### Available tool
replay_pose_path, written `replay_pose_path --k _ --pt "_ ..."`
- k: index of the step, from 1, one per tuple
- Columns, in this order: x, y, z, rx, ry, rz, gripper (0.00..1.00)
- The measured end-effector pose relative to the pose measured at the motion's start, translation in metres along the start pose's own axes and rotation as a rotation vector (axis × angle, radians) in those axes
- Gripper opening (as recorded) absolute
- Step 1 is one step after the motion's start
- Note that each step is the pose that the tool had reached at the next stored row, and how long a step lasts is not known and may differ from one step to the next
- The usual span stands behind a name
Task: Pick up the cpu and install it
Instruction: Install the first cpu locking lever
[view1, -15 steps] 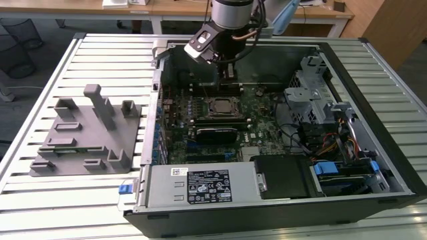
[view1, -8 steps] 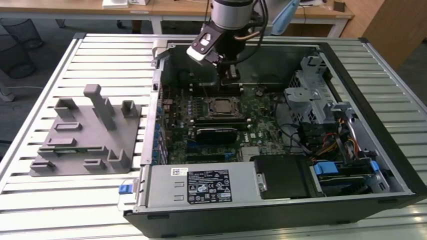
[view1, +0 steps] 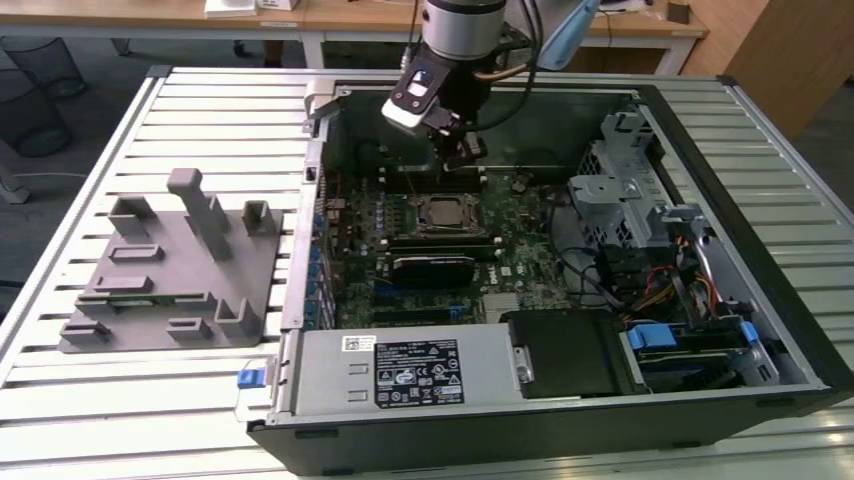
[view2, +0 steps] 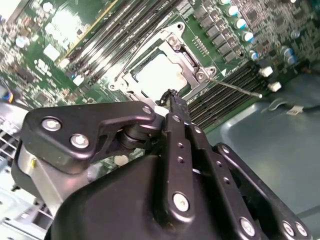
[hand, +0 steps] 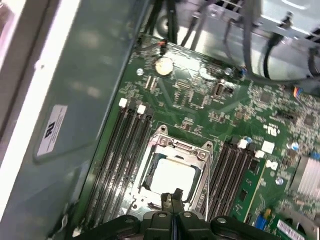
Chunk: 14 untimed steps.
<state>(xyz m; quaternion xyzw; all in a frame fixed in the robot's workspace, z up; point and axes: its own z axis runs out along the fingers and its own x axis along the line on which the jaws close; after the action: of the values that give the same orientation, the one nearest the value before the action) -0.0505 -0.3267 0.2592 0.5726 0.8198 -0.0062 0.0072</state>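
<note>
Exterior view first: pincer (view1: 463, 152) down inside case (view1: 534, 432), tips pinched fully shut, gripping nothing. Just under those tips, cpu (view1: 441, 213) lying flat inside socket frame (hand: 181, 145). Tight either side, RAM slots (hand: 125, 150) hugging the frame edges. Plenty of open room straight up.

Lab, slatted metal bench (view1: 200, 120), open computer case (view1: 534, 428)

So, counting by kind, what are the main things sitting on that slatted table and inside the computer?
Grey moulded fixture block: 1
Open black computer case: 1
Big silver box with label: 1
Small pale square cpu: 1
Black robot gripper: 1
Total: 5
</note>
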Motion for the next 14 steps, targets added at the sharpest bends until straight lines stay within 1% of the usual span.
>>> replay_pose_path --k 14 --pt "0.0 0.0 0.001 -0.0049 -0.0005 -0.255 0.11"
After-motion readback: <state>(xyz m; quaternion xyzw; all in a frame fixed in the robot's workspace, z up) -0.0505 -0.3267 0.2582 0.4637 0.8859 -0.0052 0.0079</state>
